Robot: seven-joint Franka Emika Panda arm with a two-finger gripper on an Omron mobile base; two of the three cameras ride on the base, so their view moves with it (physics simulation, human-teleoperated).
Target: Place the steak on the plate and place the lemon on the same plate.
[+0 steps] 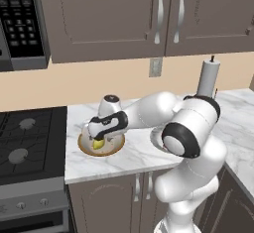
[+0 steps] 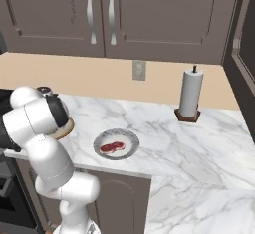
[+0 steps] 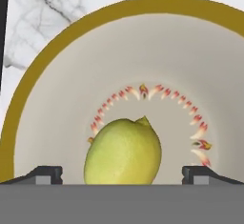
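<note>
Gripper (image 3: 123,175) fingers apart, straddling lemon (image 3: 123,151) inside brown-rimmed bowl (image 3: 57,51) nr counter front edge. Steak (image 2: 112,147) on plate (image 2: 129,137), well apart.

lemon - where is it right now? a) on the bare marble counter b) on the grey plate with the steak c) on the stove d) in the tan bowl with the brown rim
d: the lemon lies inside the tan bowl, between the fingertips of the open hand, while the steak sits alone on the plate.

yellow-green lemon (image 3: 123,151) in brown-rimmed bowl (image 3: 57,56) (red petal ring).
</note>
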